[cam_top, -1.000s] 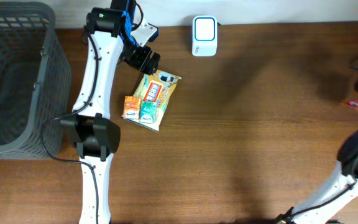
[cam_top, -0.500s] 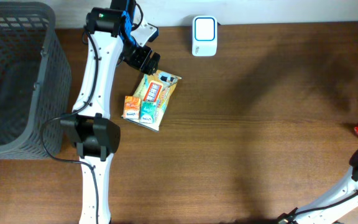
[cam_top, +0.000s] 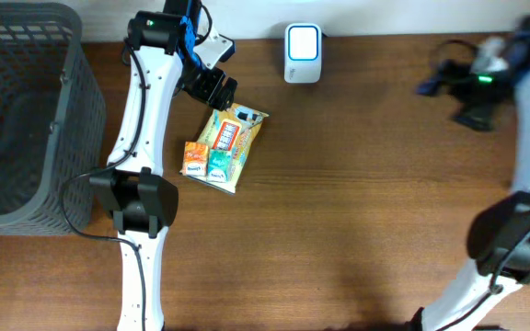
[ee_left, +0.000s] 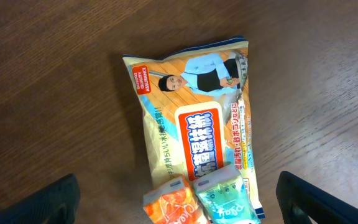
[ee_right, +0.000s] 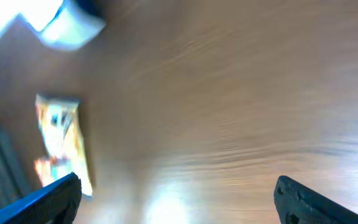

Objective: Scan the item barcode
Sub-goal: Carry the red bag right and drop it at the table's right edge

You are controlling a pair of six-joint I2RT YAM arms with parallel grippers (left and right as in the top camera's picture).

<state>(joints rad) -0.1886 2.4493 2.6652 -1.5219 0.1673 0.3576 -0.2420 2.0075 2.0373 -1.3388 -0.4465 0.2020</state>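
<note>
The packet point(ee_left: 194, 155) lies flat on the tabletop point(cam_top: 366, 202), printed front up, with a small orange pouch point(ee_left: 176, 205) and a teal one point(ee_left: 225, 199) at its near end; we cannot tell whether they are stuck to it or only resting on it. No barcode shows on the upper face, so we judge it sits on the underside, and the packet will need lifting and turning before the white scanner point(cam_top: 303, 53) at the far edge can read it. That is probably why the left tool point(ee_left: 178, 186) hangs right above the packet with its jaws spread wide to either side and nothing gripped, lined up for a pinch across the wrapper. The right tool point(ee_right: 179, 199) is also wide open and empty, out over bare wood well apart from the packet; its own view is blurred. The grey basket point(cam_top: 17, 119) stands at the left edge, likely for scanned goods. The soft wrapper may slip or buckle, so a grip on its edge seems wise.
</note>
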